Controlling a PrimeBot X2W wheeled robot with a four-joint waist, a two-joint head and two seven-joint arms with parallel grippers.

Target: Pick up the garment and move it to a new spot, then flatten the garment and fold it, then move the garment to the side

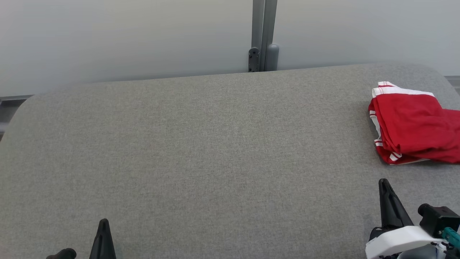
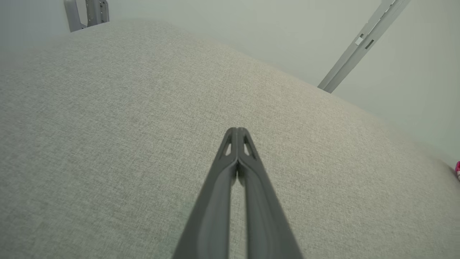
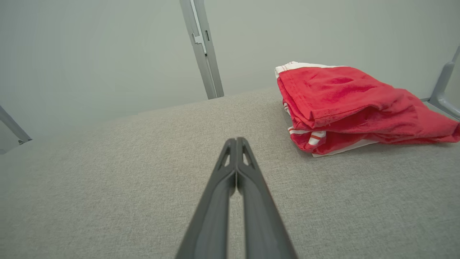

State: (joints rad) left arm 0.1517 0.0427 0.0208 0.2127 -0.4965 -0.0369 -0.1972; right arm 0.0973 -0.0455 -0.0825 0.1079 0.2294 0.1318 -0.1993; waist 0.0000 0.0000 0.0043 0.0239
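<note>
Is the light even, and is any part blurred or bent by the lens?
Head view: soft even light, faint shadow under the red garment, cropped at the right edge. Left wrist view: the grey table bulges from lens distortion, far edge hazy. Right wrist view: garment sharp, thin shadow beneath.

The left gripper (image 1: pixel 104 223) sits at about seven o'clock in the head view. Its two dark fingers (image 2: pixel 219 180) are pressed together, tips touching, and aim toward twelve. The right gripper (image 1: pixel 383 184) sits at about four o'clock, likewise closed tip to tip and pointing toward twelve, with its white wrist shell (image 1: pixel 399 241) at six o'clock of it.
</note>
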